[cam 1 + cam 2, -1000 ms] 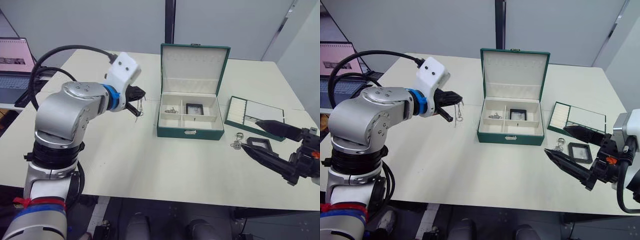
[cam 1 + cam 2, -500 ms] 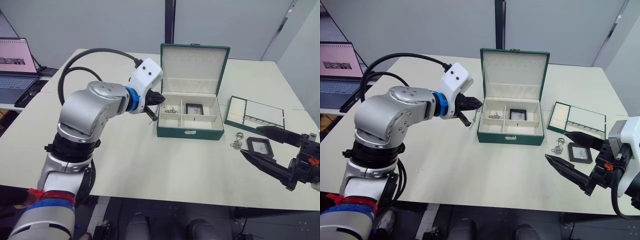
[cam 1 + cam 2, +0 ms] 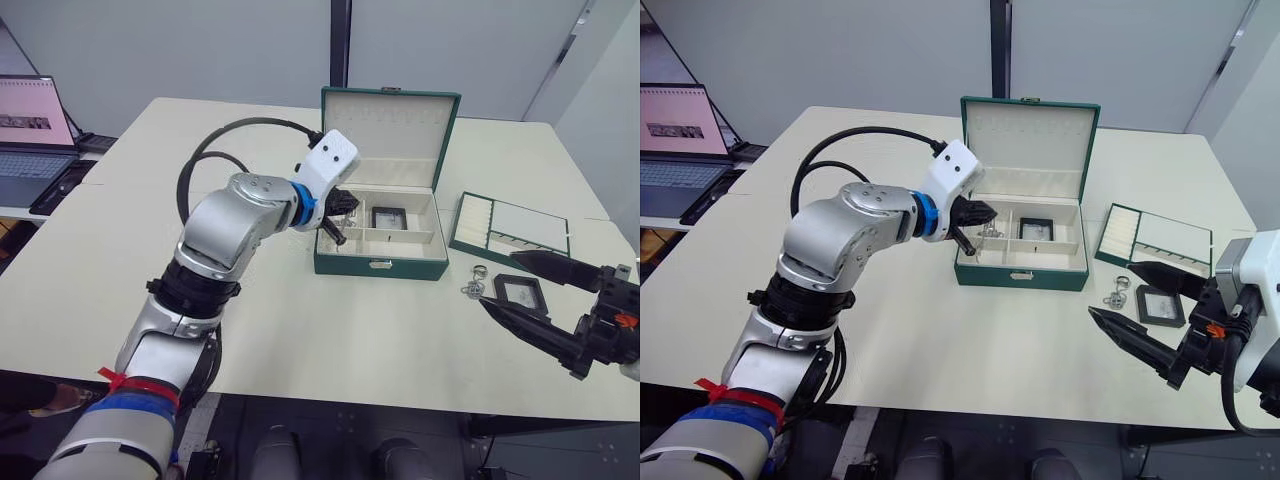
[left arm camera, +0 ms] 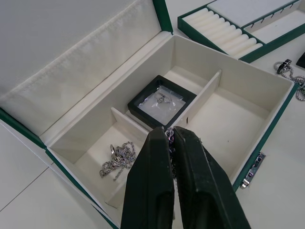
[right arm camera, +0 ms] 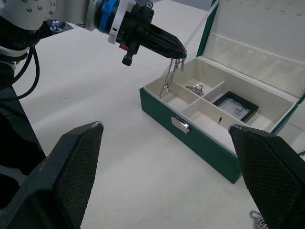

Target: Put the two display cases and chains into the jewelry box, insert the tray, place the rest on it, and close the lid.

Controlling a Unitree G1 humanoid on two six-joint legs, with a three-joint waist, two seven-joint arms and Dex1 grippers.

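The jewelry box (image 3: 380,264) stands open at mid table, its lid (image 3: 388,130) upright. One display case (image 3: 387,217) lies in a rear compartment, and a chain (image 4: 116,160) lies in the left rear one. My left gripper (image 3: 345,205) is shut on another chain (image 5: 169,76), which dangles over the box's left compartments. The second display case (image 3: 519,292) lies on the table to the right, below the fingers of my open right gripper (image 3: 500,281). A small chain piece (image 3: 472,285) lies beside it. The tray (image 3: 510,228) rests further back on the right.
An open laptop (image 3: 30,130) sits on a side desk at the far left. The table's front edge runs close below my right gripper.
My left arm has swung right, carrying the dangling chain from over the bare table to over the box's left compartments. The right gripper has barely moved.
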